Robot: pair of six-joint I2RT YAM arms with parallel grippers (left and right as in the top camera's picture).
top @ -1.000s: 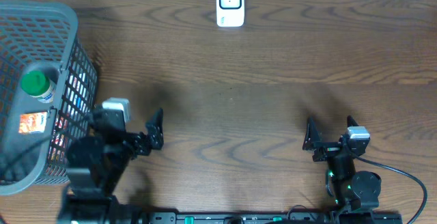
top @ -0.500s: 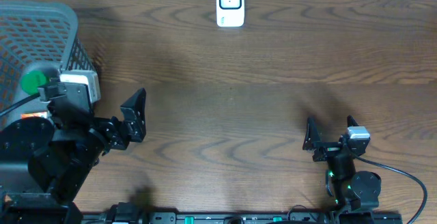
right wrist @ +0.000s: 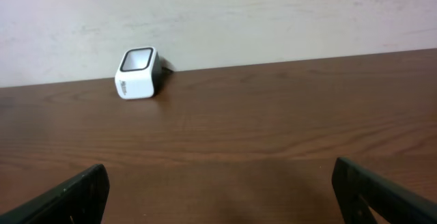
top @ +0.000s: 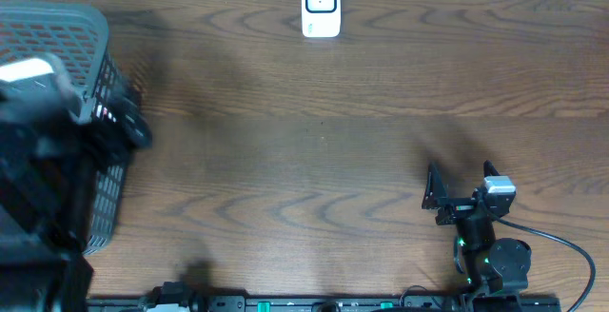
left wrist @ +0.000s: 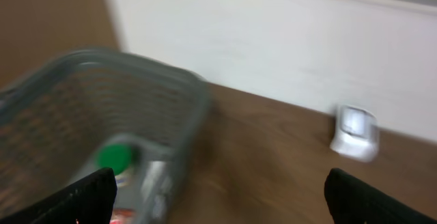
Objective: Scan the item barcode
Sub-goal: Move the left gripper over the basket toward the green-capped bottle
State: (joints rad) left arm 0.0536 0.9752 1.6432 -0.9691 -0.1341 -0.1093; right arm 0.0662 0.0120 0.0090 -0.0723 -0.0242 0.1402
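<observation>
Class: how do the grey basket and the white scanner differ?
The basket is open grey mesh; the scanner is a solid white block. The basket is far larger than the scanner. The basket sits at the left, the scanner at the far edge. Both stand on the table.

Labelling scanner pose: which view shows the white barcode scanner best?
Right wrist: the scanner is sharp, its dark window and side both visible. Overhead shows the scanner only from above, small, at the far edge of the table. Left wrist shows the scanner blurred, off to the right.
</observation>
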